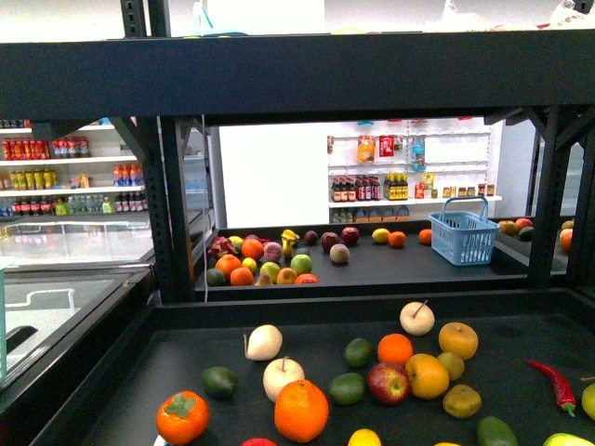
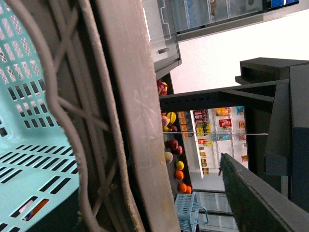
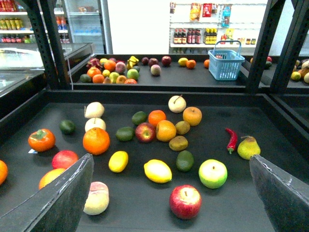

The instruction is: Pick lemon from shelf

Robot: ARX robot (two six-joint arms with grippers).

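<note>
The front view's bottom edge cuts off a yellow fruit (image 1: 364, 438) and a red fruit (image 1: 258, 442) on the shelf (image 1: 279, 311). The far bottles (image 1: 358, 189) have labels too small to read. A turquoise basket (image 2: 29, 121) blocks much of the left wrist view.

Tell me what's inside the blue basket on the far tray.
Nothing identifiable. The blue basket stands upright on the far tray, handle raised, and nothing pokes above its rim. Its slatted walls hide the bottom in the front and right wrist views.
</note>
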